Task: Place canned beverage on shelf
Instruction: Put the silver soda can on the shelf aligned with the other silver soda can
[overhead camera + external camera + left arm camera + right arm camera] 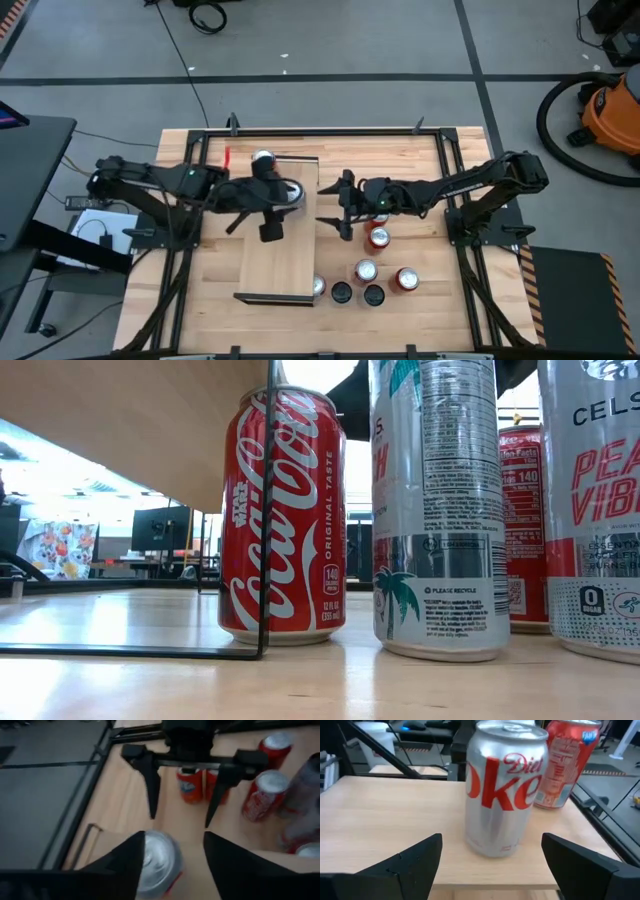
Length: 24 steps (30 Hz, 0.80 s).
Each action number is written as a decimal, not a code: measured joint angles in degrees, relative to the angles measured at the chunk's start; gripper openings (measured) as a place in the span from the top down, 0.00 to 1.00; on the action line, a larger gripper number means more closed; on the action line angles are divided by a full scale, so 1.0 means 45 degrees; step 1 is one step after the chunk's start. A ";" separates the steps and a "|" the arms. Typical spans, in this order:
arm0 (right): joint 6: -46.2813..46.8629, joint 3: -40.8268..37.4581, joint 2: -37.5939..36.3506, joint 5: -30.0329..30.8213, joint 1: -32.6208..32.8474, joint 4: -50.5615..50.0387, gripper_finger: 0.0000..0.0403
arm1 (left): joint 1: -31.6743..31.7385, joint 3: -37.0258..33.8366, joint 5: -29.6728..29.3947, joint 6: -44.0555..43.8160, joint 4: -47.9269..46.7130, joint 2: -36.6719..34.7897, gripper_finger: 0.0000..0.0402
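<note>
One Diet Coke can stands upright at the far end of the shelf, flanked loosely by the left gripper (jaws parted, apparently gripping nothing), while the open, empty right gripper faces it from the right.

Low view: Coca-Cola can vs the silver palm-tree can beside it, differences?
The Coca-Cola can is red with white script; the palm-tree can is silver with black print. The Coca-Cola can's top shows; the palm-tree can runs past the frame's top, seemingly taller. A black shelf leg crosses the Coca-Cola can, not the palm-tree can. Both stand upright on the tabletop.
</note>
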 joint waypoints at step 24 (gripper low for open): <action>-0.0679 0.0009 0.0018 0.0889 0.0671 -0.0710 0.13 | 0.1544 0.1868 0.0516 -0.0587 -0.3070 0.2424 0.02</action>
